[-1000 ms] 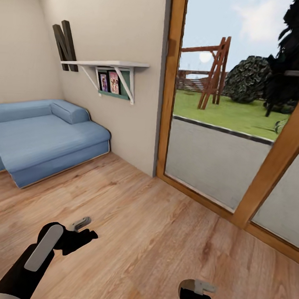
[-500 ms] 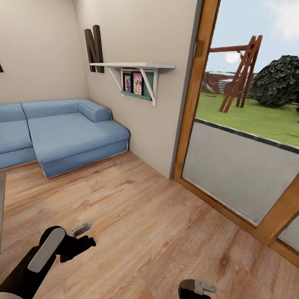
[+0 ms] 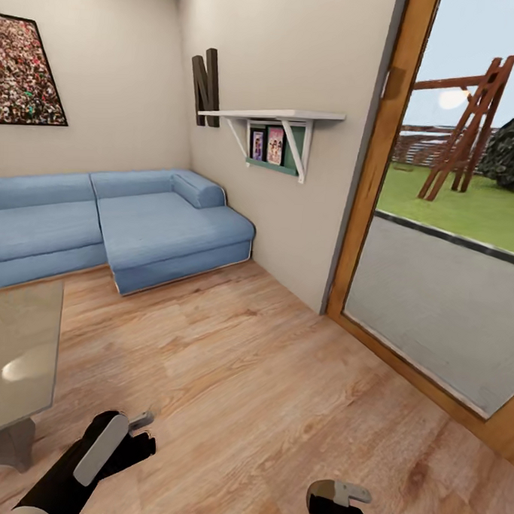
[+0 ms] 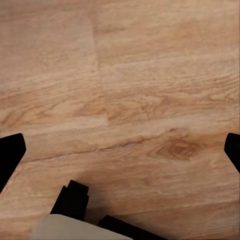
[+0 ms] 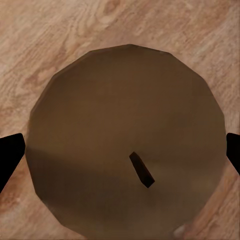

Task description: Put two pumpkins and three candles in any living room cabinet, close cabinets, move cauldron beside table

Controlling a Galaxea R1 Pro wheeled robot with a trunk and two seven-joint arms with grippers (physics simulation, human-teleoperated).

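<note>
While no cabinet, pumpkin or cauldron is in sight, progress can only be judged roughly: task looks mid-way at best, w/ one candle in transit.

Right gripper: the wrist view looks straight down on the candle's tan top, dark wick off-centre. Black tips sit just at either side of it. Candle is close to the cam, wood floor under it, so I judge the jaws are clamped on it, carrying it. Contact itself isn't plainly visible.

Left gripper: jaws spread wide, nothing between them, just floorboards in its wrist view.

Done so far: can't confirm anything stowed. Left to do, as far as shown:
- find the cabinet, get this candle inside
- other 2 candles + 2 pumpkins: whereabouts unknown
- shut all cabinets
- cauldron beside the low glass counter

Counter's corner sits at head view's left, near the left arm; its visible glass has nothing on it.

Containers: none visible to check. White wall shelf holds small framed pics and a big letter N, not part of the job. Blue sofa along the far wall, bare. Glass door on the right looks out to a yard.
</note>
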